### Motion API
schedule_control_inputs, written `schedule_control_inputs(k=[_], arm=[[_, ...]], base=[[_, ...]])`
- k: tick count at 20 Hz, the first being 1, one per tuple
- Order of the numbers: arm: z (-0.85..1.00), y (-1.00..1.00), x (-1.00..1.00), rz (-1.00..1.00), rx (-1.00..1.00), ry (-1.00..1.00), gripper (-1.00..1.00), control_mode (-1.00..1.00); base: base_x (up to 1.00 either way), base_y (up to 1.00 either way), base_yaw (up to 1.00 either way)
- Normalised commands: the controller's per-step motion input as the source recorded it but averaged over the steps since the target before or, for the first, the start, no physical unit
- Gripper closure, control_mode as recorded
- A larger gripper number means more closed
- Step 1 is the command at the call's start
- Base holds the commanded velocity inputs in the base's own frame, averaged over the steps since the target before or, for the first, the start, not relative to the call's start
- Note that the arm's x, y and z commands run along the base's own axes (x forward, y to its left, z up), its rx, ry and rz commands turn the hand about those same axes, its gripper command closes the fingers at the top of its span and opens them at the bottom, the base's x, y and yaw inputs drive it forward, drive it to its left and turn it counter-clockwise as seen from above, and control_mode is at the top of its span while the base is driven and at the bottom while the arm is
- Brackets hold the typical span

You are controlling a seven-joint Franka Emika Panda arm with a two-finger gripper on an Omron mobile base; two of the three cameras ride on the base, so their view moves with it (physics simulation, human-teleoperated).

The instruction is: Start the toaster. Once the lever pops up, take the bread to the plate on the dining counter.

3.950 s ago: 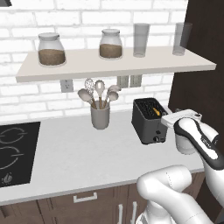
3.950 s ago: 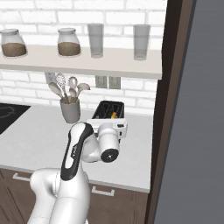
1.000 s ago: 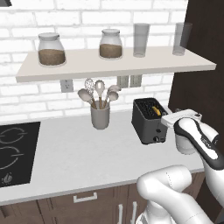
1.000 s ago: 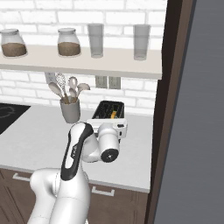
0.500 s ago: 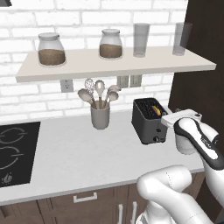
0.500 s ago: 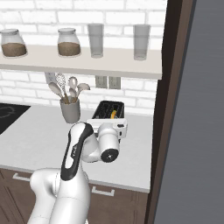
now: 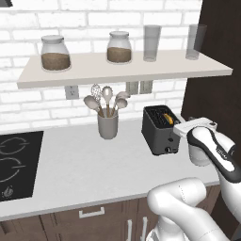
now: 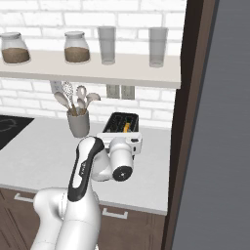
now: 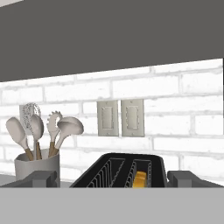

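**A:** What stands around the small black boxy toaster point(image 7: 159, 129)?

**B:** It sits on the white kitchen counter point(image 7: 84, 164), near the right end, just beside the dark brown tall cabinet panel point(image 8: 188, 117). To its left, apart from it, stands a grey utensil cup point(image 7: 108, 126). Farther left, a black cooktop point(image 7: 16, 162) is set into the counter. Behind, a white brick wall point(image 9: 175, 118) carries two pale switch plates point(image 9: 119, 117).

**A:** What is in the cup?

**B:** Spoons, a slotted spoon and a whisk, with pale heads and wooden handles point(image 9: 41, 131), all standing upright or leaning a little.

**A:** And above?

**B:** A pale wall shelf point(image 7: 122, 70) holds two lidded glass jars with brown contents point(image 7: 55, 52) and two clear drinking glasses point(image 7: 151, 43) that look empty.

**A:** Where is the flat yellowish-tan slice of bread point(image 9: 140, 179)?

**B:** Raised a little in the toaster's slot. In the hand view only its top edge shows, in the right-hand slot, between the wire guides. The other slot looks empty.

**A:** The arm?

**B:** The white arm's two-finger gripper point(image 9: 111, 180) is level with the toaster top, at its front. The white hand body point(image 7: 194, 126) hides part of the toaster's front right in the left base view.

**A:** Fingers?

**B:** The two dark finger tips point(image 9: 41, 178) stand wide apart at the bottom of the hand view, with the toaster top seen between them. They grip nothing.

**A:** The lever?

**B:** It cannot be made out.
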Motion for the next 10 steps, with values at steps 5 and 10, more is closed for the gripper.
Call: schedule_control_inputs(k=[5,10], arm=[[0.0,0.0,0.0,0.0,0.0,0.0,-1.0,-1.0],[0.0,0.0,0.0,0.0,0.0,0.0,-1.0,-1.0]], base=[[0.0,0.0,0.0],[0.0,0.0,0.0]])
